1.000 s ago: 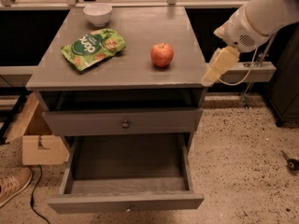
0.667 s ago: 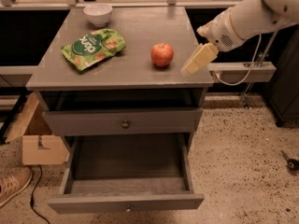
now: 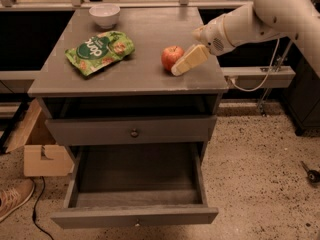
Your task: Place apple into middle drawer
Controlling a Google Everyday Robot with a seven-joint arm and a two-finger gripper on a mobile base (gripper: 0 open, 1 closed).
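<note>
Camera view from above and in front of a grey wooden cabinet: the small round red apple sits on the tabletop, right of centre, well apart from the open drawer below. The cream-coloured pincer on the white arm reaches in from the right and slants down beside the apple, its tip against the fruit's right side or just short of it; whether it is wide or narrow, I cannot tell. A green snack bag lies to the left and a white bowl stands at the back. Under the shut upper grey drawer front with its dark knob, the wide shallow grey middle drawer is pulled out.
</note>
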